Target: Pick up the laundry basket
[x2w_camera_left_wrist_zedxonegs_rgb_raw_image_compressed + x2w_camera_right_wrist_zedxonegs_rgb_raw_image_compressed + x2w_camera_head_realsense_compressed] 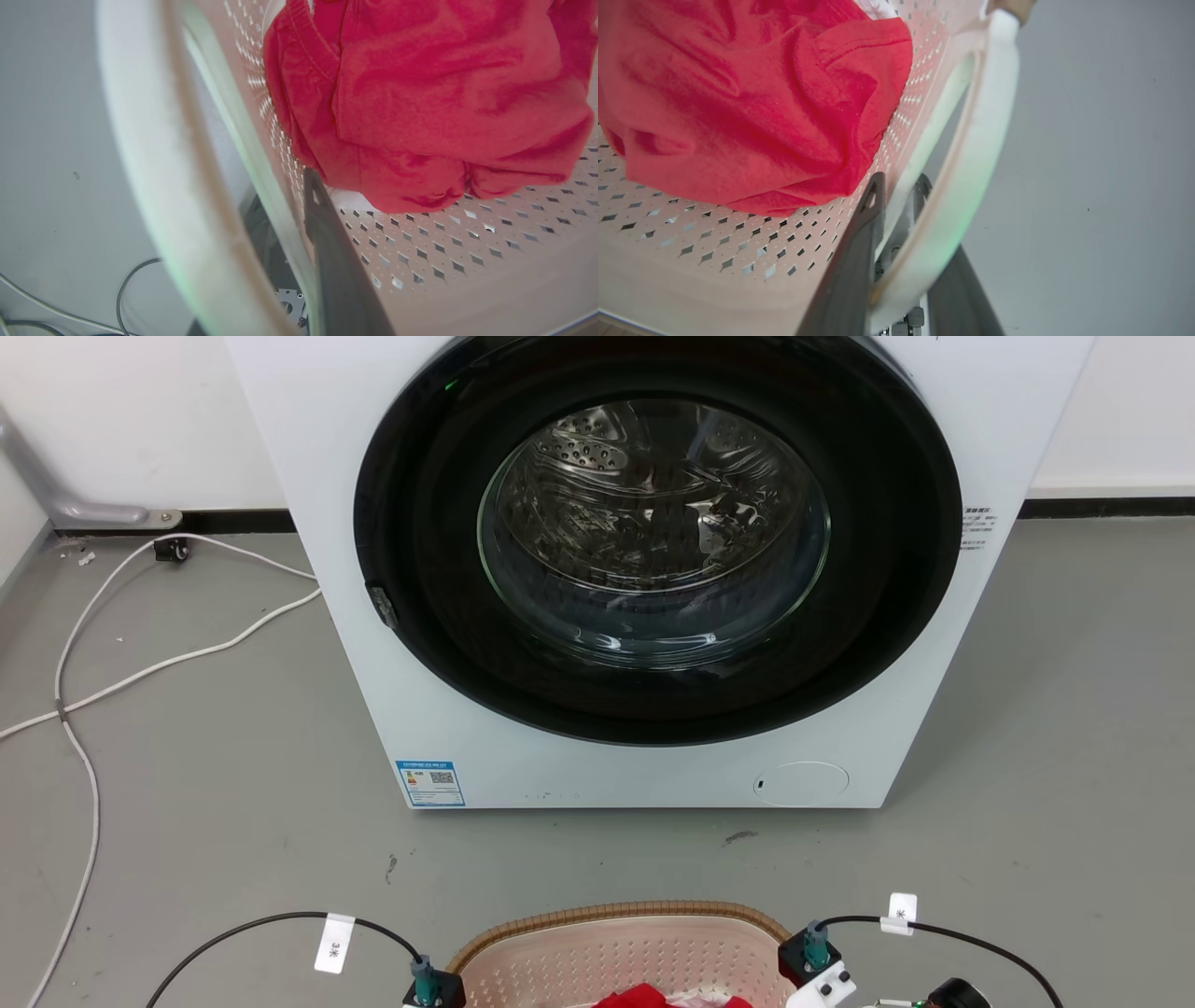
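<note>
- Left gripper [282, 189]: dark fingers straddle the laundry basket [621, 943] wall, one inside and one behind the white handle [140, 140]. Whether they pinch cannot be told.
- Right gripper [899, 179]: same stance at the opposite wall, equally unclear.
- Red garment [420, 93] lies inside the basket, which faces the washer [653, 569] across grey floor [187, 784].

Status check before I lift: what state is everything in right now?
washer door, shut.
laundry basket, upright, red garment bunched inside.
left gripper, fingers straddle left handle; grip cannot be told.
right gripper, fingers straddle right handle; grip cannot be told.
</note>
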